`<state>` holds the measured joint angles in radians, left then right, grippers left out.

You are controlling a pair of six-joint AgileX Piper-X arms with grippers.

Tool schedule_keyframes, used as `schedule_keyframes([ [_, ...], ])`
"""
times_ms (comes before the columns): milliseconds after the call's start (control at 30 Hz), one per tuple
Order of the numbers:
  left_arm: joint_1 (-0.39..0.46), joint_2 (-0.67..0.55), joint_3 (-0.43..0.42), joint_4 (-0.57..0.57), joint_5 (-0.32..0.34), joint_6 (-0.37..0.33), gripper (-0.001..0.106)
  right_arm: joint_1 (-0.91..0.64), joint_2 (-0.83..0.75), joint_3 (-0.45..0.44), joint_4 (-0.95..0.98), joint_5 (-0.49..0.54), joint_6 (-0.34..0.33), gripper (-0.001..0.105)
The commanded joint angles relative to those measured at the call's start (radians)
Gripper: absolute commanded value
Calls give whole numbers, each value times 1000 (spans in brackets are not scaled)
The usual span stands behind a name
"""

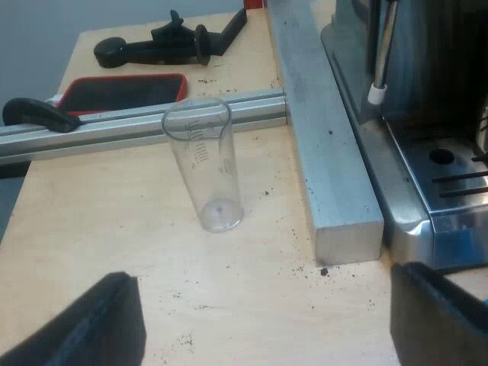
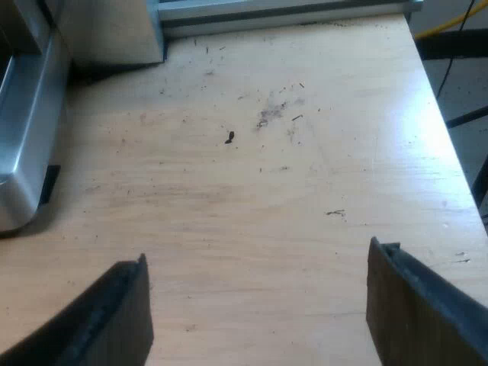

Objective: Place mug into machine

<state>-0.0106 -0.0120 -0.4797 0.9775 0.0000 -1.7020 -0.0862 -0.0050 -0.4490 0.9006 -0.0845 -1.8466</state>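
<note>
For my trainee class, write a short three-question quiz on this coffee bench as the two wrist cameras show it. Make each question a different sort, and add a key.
1. True or false: the measuring glass lies on its side.
2. What does the left gripper hold? A: the glass. B: nothing. C: a mug.
3. Fill in: dark coffee specks dot the wooden ____ ahead of the right gripper.

Key
1. False: it stands upright.
2. B: its fingers are open with nothing between them.
3. table
</note>
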Motion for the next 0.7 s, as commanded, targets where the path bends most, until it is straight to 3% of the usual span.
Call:
schedule_keyframes([
  [33, -1, -138, -3, -19, 0, -6, 69, -1, -45, -6, -7, -3, -12, 62],
  [700, -1, -138, -3, -19, 12, 0, 69, -1, -45, -6, -7, -3, -12, 62],
])
